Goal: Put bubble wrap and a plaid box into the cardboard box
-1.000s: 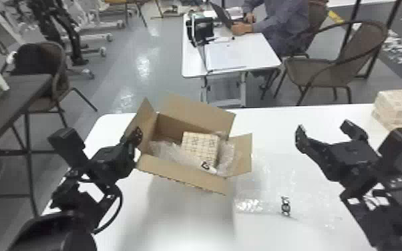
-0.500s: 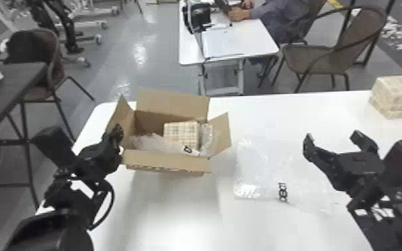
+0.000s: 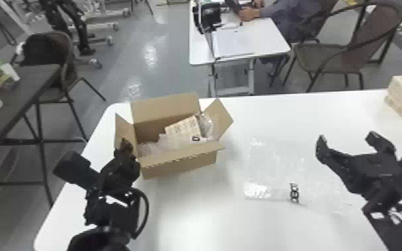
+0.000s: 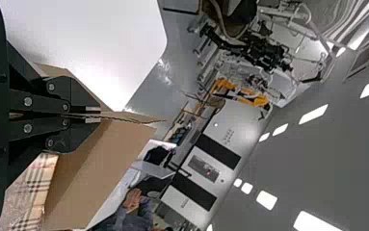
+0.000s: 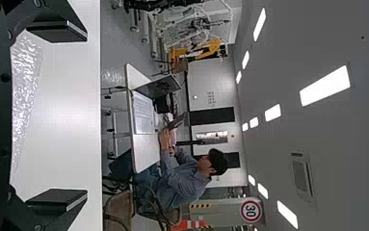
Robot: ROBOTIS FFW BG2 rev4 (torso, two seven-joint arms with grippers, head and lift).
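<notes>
cardboard box (image 3: pixel 180 165) around crinkly bubble wrap (image 3: pixel 153 147), plaid box (image 3: pixel 183 128)

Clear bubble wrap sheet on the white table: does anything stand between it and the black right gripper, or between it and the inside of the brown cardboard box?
Nothing visible stands between the bubble wrap and the right gripper. Toward the inside of the cardboard box, its outspread right flap is in between.

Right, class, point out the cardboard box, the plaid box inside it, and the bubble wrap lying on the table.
Cardboard box (image 3: pixel 181 164): head view, near outer wall.
Plaid box (image 3: pixel 182 128): head view, patterned face.
Bubble wrap (image 3: pixel 257 191): head view, near left corner.
</notes>
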